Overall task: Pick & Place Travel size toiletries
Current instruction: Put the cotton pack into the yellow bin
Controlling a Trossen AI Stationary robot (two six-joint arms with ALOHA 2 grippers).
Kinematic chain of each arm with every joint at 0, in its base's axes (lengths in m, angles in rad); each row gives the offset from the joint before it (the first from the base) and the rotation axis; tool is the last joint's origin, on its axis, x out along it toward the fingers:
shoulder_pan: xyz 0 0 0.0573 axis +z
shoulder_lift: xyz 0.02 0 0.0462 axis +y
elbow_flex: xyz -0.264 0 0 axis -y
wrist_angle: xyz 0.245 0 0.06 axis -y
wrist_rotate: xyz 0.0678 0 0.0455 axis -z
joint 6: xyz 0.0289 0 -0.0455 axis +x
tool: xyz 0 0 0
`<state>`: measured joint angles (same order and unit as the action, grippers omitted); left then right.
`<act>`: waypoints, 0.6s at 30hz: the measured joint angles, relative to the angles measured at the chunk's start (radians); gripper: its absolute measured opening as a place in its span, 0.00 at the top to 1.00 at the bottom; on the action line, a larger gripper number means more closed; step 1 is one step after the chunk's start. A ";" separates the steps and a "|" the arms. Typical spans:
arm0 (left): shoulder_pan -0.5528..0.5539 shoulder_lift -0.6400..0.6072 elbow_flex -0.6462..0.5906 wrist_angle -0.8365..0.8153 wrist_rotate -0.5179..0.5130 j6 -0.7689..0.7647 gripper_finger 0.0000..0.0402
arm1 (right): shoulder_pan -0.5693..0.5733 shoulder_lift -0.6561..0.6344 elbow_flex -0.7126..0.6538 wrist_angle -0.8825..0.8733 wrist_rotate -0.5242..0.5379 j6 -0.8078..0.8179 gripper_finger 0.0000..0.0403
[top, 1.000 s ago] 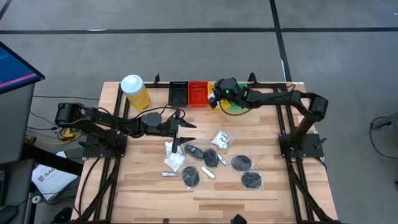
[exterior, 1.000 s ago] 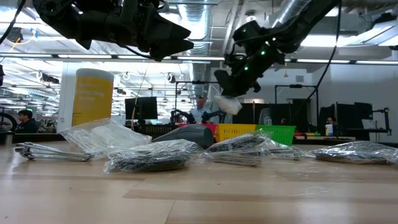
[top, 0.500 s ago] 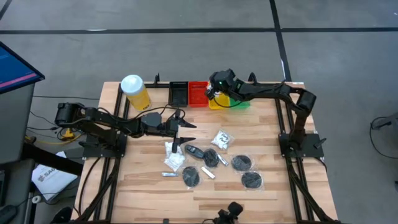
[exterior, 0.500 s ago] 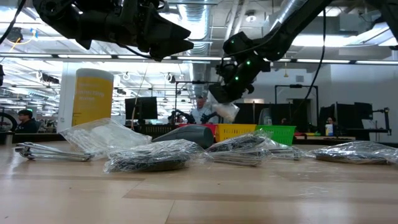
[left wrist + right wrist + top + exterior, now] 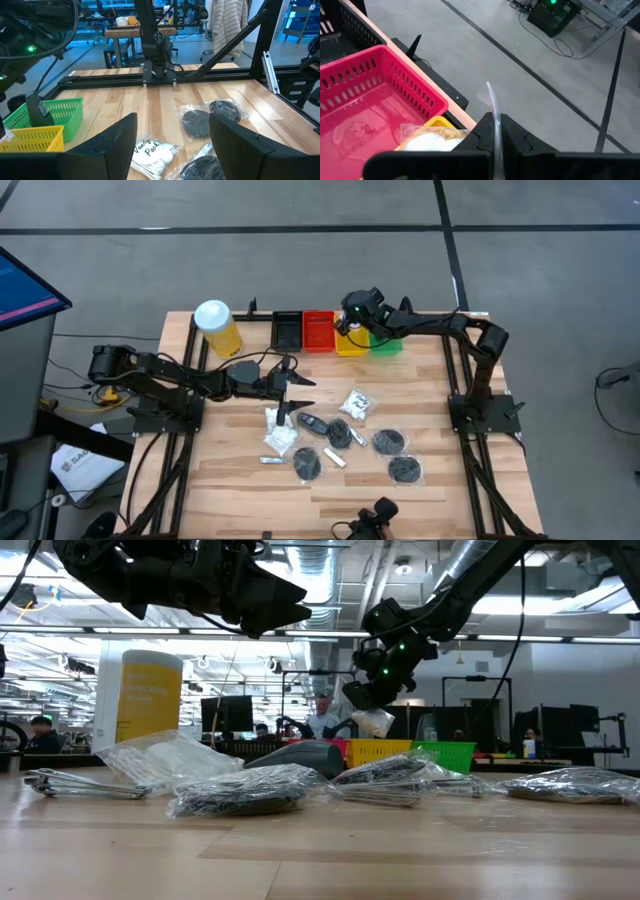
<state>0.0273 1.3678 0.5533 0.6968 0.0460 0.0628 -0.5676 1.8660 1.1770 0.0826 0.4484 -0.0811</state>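
A white plastic sachet (image 5: 375, 722) is gripped in the closed right gripper (image 5: 352, 320) above the small yellow tray (image 5: 350, 346). The left gripper (image 5: 298, 394) is held open left of centre.

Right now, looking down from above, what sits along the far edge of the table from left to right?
Yellow canister → black tray → red tray → yellow tray → green tray. The right claw hangs over the yellow tray, shut on a white sachet.
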 joint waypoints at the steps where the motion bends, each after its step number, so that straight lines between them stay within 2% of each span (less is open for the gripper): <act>1: 0.000 0.000 0.000 0.000 0.000 0.000 0.41 | -0.003 0.000 0.000 -0.001 -0.002 0.000 1.00; 18: 0.000 0.000 0.000 0.000 0.000 0.000 0.41 | -0.012 0.000 0.000 -0.025 -0.002 0.003 0.88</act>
<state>0.0273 1.3678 0.5533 0.6964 0.0460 0.0628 -0.5793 1.8660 1.1770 0.0578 0.4465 -0.0784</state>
